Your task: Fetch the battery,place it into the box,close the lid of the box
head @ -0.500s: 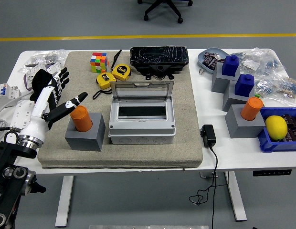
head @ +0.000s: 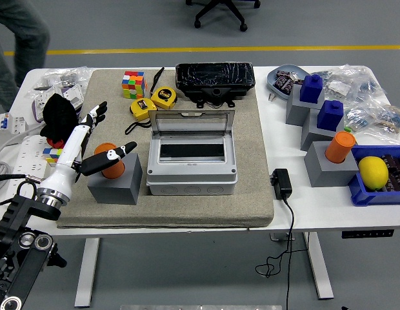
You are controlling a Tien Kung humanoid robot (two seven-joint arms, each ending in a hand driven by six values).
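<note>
Reaching in from the tabletop's (head: 297, 213) near-left corner: left hand (head: 90, 143), fingers spread and holding nothing, thumb lying across the front of the orange battery (head: 111, 163). Battery upright in a grey block (head: 114, 186) on the grey mat (head: 251, 161), near the near-left corner. Just right of the block, at the mat's middle: grey box (head: 191, 171), its clear lid (head: 193, 123) tilted up at the back. Toward the far edge: colour cube (head: 133, 84), two yellow tape measures (head: 155, 102), black tray (head: 215, 79). Along the right edge: blue blocks on grey stands (head: 311, 103), a second orange battery (head: 340, 146), a lemon (head: 373, 172) in a blue bin (head: 364, 194). At the far-left corner, a person's leg (head: 22, 32).
</note>
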